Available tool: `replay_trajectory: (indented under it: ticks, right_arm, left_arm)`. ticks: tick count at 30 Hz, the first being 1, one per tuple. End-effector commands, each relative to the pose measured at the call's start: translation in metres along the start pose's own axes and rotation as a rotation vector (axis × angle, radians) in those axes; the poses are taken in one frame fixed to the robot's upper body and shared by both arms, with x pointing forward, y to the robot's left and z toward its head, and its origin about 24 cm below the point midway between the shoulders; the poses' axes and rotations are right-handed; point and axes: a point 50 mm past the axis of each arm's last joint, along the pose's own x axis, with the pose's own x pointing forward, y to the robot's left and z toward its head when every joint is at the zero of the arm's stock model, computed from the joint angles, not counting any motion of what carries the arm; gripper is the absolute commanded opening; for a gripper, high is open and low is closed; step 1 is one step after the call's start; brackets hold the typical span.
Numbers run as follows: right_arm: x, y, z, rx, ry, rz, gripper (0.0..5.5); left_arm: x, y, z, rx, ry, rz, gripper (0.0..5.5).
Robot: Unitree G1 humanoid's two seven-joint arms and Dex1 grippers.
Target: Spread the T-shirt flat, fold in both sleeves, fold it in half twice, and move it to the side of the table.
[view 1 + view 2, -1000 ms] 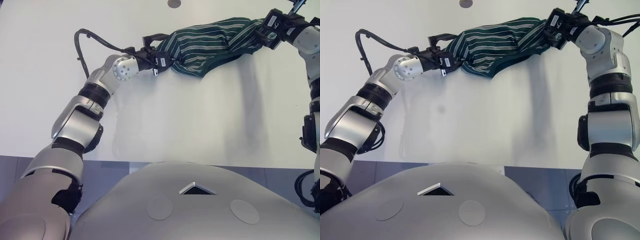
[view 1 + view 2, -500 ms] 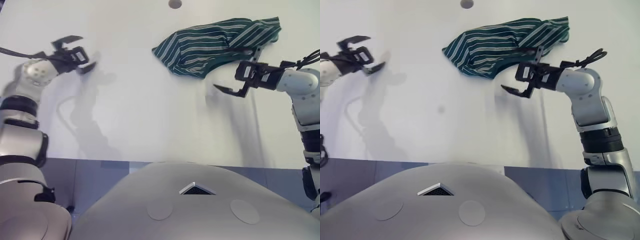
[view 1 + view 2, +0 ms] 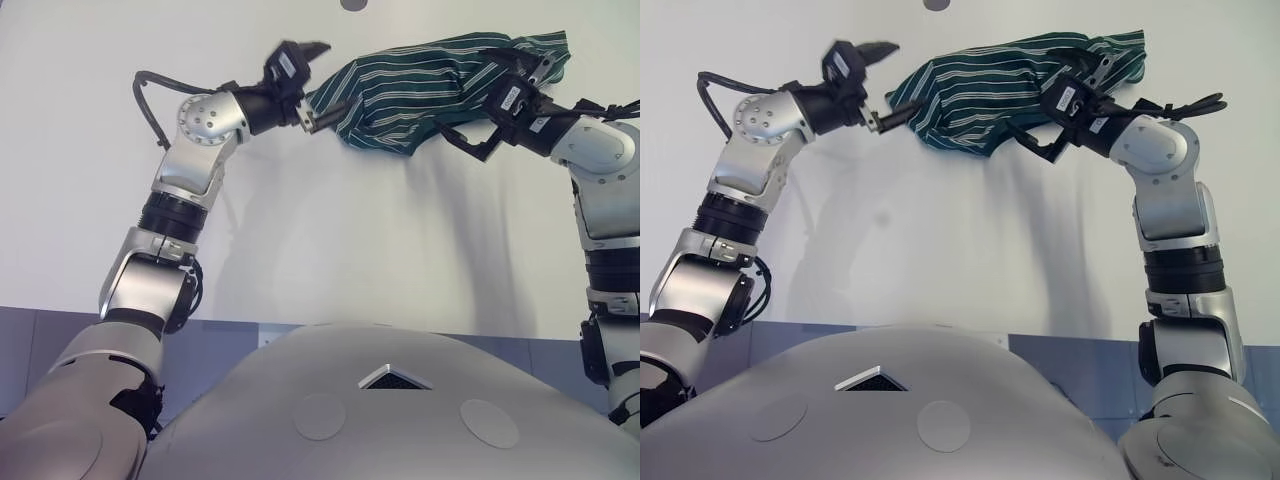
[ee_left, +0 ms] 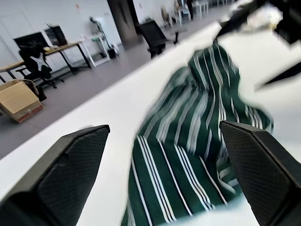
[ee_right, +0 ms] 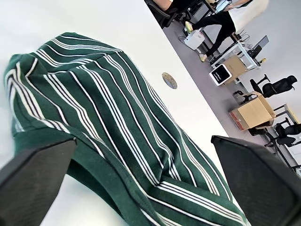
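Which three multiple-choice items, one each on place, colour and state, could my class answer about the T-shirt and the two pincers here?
1. Where on the table does the T-shirt lie?
A) at the near edge
B) on the far part, between the pincers
C) hanging off the left side

2. What colour is it?
A) plain red
B) blue with dots
C) dark green with white stripes

3. How do the left pincer and right pincer stand?
A) both open
B) both shut
C) one shut on the cloth

Key:
1 B, the head views show it far across the table with an arm at each end.
2 C, the wrist views show the stripes plainly.
3 A, each wrist view shows its fingers wide apart.
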Motion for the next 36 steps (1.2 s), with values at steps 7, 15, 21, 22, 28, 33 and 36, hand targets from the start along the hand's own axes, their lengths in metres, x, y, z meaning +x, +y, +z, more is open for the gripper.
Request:
replay_trajectory:
  ticks: [7,15,21,22,28,33,36]
  right_arm:
    - [0.003,0.035,-0.012,0.106,0.01,-0.028,5.37]
    - [0.004,0.032,-0.01,0.121,-0.003,-0.055,5.37]
    - [-0.007,0.019,-0.015,0.103,0.018,-0.092,5.37]
    - [-0.008,0.015,-0.014,0.099,0.017,-0.104,5.37]
    - [-0.001,-0.032,0.006,0.053,-0.061,-0.274,5.37]
    - [0.048,-0.051,0.034,-0.036,-0.118,-0.339,5.37]
    - [0.083,-0.031,0.037,-0.049,-0.123,-0.259,5.37]
  left_arm:
    - [0.028,0.018,-0.018,0.095,0.307,0.166,4.32]
    - [0.023,-0.025,-0.075,0.31,0.52,0.023,4.32]
    - [-0.101,-0.016,-0.132,0.557,0.887,-0.261,4.32]
    - [-0.126,-0.013,-0.138,0.546,0.951,-0.288,4.32]
    - [-0.18,-0.016,-0.155,0.509,1.087,-0.273,4.32]
    - [-0.151,-0.012,-0.148,0.526,0.984,-0.203,4.32]
    - [-0.132,-0.012,-0.144,0.533,0.928,-0.169,4.32]
